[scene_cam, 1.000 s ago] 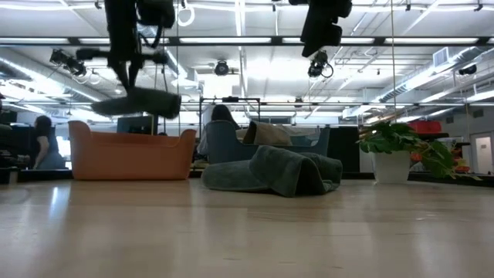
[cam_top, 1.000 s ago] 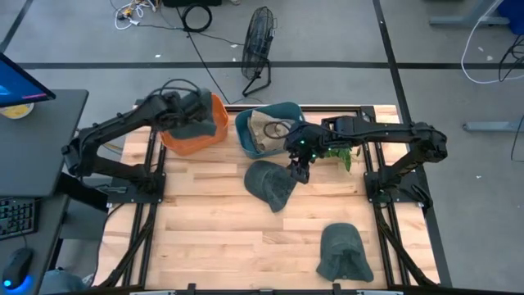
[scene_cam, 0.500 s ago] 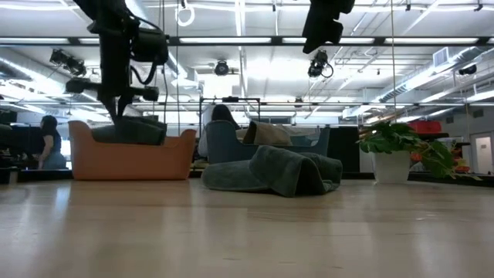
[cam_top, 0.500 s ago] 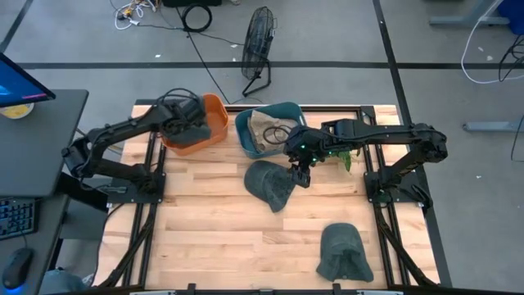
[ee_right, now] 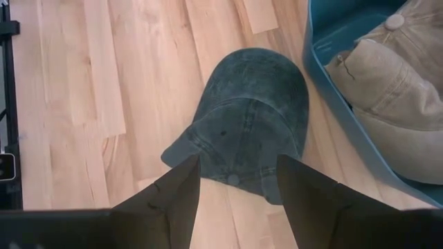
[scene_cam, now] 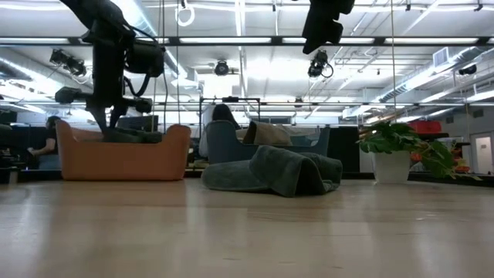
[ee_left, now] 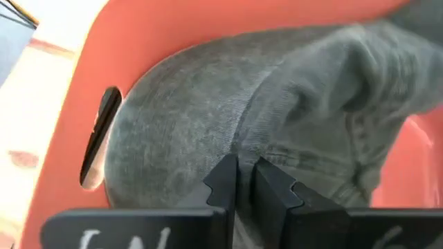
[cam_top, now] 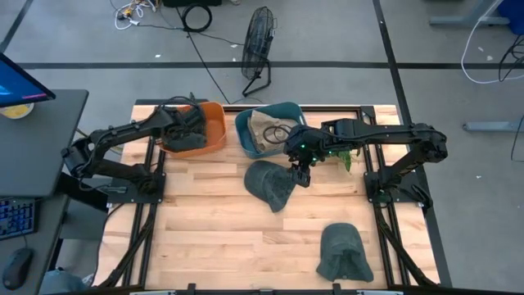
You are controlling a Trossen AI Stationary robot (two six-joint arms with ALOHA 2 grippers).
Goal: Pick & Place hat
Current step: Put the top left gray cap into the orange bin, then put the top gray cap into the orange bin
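Observation:
A grey-green hat lies inside the orange bin at the table's far left, and my left gripper reaches down into the bin, shut on that hat; the low view shows this gripper at the bin's rim. A dark green hat rests with its brim and crown on the wood at mid-table. My right gripper hangs open above that hat's right edge without touching it; its wrist view has the hat ahead of the spread fingers. My left gripper pinches a raised fold of the grey-green hat's cloth between its two shut fingers, coming from above and pointing down into the bin. The hat rests in the orange bin, its cloth bunched around the fingertips.
A blue bin holding a tan hat stands right of the orange bin. A small potted plant sits by the right arm. A third dark green hat lies near the table's near right edge. Bare wood spreads over the near left.
My left gripper has come down from above the orange bin into it, drifting a little toward the table's left, still shut on the grey-green hat. The hat, which hung clear above the rim, now lies inside the bin.

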